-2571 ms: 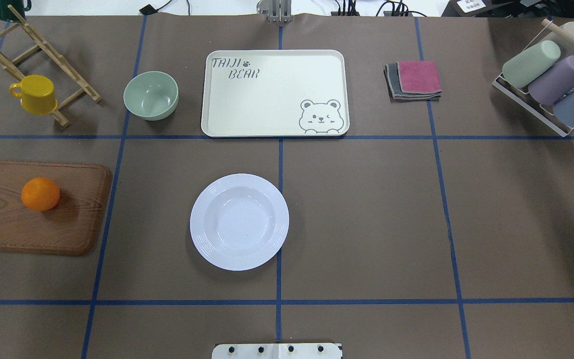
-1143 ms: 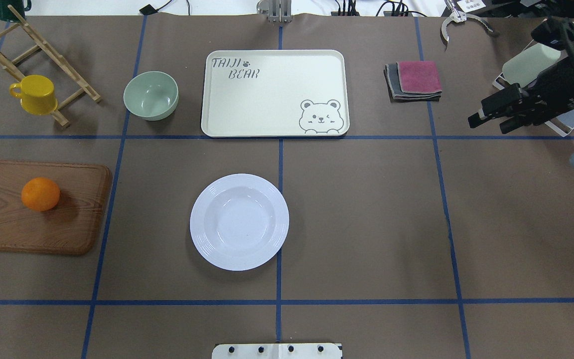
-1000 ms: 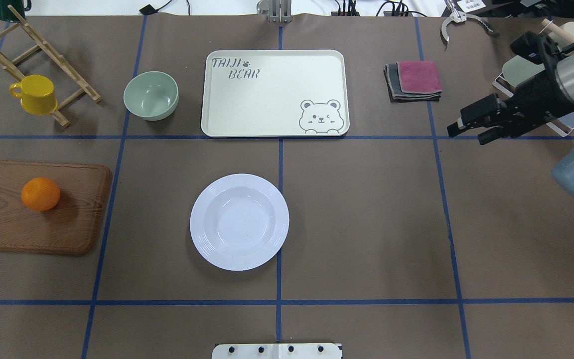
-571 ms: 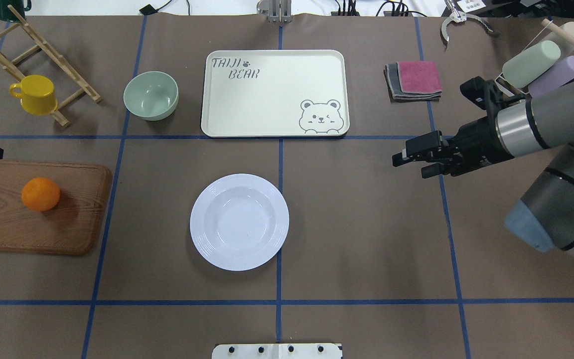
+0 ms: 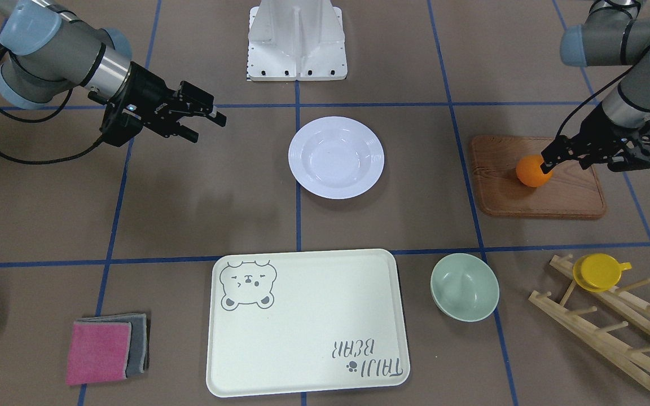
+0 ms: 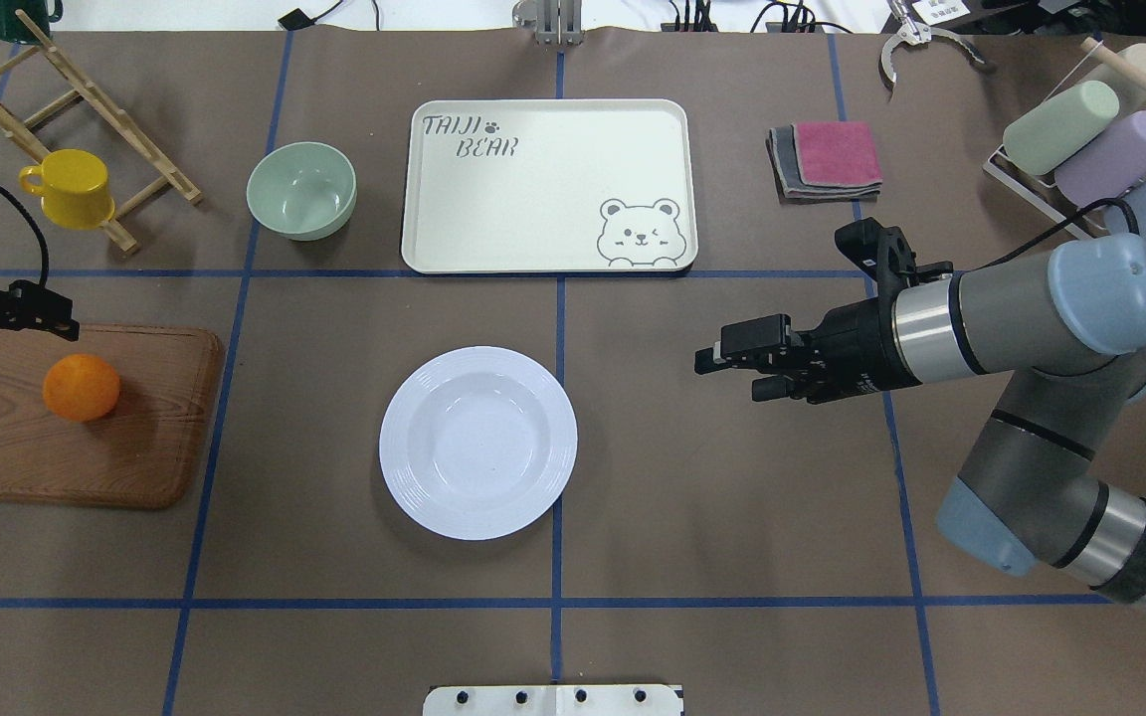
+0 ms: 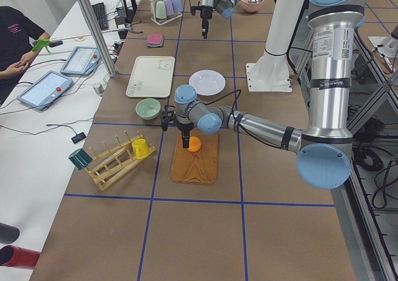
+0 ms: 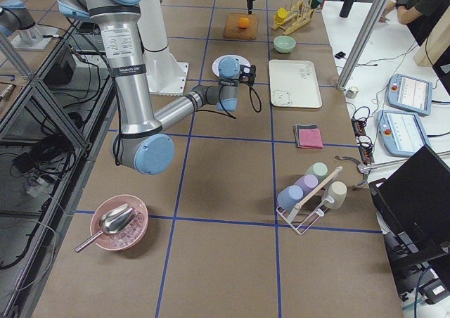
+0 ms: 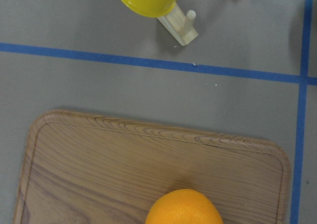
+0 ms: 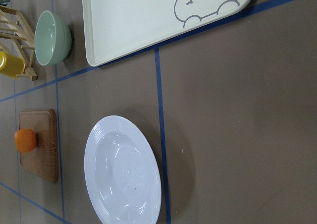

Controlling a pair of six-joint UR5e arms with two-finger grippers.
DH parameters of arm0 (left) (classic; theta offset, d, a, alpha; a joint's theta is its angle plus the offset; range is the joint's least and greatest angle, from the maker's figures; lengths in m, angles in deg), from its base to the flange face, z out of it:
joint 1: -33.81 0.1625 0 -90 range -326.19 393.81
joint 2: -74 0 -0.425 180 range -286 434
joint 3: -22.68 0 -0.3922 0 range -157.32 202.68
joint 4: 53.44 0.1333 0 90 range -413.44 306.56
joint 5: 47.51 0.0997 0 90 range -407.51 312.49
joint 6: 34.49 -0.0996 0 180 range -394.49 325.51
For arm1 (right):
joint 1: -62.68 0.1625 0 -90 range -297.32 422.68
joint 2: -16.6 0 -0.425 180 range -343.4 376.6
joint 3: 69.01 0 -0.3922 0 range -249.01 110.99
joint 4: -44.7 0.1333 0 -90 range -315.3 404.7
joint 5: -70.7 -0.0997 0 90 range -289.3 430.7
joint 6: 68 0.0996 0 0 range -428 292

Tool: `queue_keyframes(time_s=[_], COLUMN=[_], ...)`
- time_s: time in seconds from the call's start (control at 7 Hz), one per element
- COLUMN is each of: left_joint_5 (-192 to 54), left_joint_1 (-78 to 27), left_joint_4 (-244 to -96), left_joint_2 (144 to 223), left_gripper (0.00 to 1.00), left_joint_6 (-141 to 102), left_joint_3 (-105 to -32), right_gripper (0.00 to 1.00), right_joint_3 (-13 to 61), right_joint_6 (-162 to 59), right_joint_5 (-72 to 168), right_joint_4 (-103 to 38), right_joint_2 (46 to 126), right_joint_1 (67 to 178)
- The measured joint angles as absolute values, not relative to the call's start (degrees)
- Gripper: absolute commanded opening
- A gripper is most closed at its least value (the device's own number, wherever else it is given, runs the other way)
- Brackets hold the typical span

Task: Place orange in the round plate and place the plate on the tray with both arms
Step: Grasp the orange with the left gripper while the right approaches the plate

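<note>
The orange (image 6: 82, 387) (image 5: 532, 171) (image 9: 184, 207) lies on a brown wooden board (image 6: 86, 462). My left gripper (image 6: 24, 323) (image 5: 576, 159) hovers open just past the orange's far side, one fingertip (image 5: 546, 162) close to it and nothing held. The white round plate (image 6: 478, 443) (image 5: 336, 157) (image 10: 122, 172) sits empty on the table, nearer the robot than the cream bear tray (image 6: 548, 184) (image 5: 305, 321). My right gripper (image 6: 729, 379) (image 5: 210, 130) hangs open above the table, to the plate's right and pointing at it, about a plate's width away.
A pale green bowl (image 6: 301, 189) stands left of the tray. A yellow cup (image 6: 71, 187) hangs on a wooden rack at the far left. Folded cloths (image 6: 827, 159) and a rack of pastel cups (image 6: 1090, 149) lie far right. A person (image 7: 15, 35) sits beside the table.
Both arms have come into view. The right gripper swept from the far right rack down toward the plate. The left gripper came in from the left edge to the orange. Orange, plate and tray stayed put.
</note>
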State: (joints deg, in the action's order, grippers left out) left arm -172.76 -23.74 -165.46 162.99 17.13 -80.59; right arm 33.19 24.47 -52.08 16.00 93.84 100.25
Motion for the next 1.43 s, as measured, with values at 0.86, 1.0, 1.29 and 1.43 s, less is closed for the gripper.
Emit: queue_keyframes(time_s=[0.86,1.0,1.29,1.43], left_joint_5=[-171.4,-171.4,-171.3,-171.3], left_joint_1=[-19.0,-18.6,-17.6,-17.0], left_joint_4=[-172.1,-172.4,-172.5,-172.5], left_joint_2=[164.0,163.9,163.4,163.3], left_gripper=[0.97,0.97,0.96,0.87], left_joint_6=[22.8,23.2,23.5,23.6], left_joint_3=[-75.3,-75.1,-75.1,-75.1], right_gripper=[0.99,0.99,0.99,0.99], right_joint_3=[33.5,33.6,33.7,33.7], right_joint_6=[24.8,24.8,24.8,24.8], right_joint_5=[-48.5,-48.0,-47.4,-47.3], right_joint_4=[16.0,16.0,16.2,16.3], right_joint_2=[93.8,93.8,93.8,93.8], right_joint_1=[97.5,97.1,96.6,96.5])
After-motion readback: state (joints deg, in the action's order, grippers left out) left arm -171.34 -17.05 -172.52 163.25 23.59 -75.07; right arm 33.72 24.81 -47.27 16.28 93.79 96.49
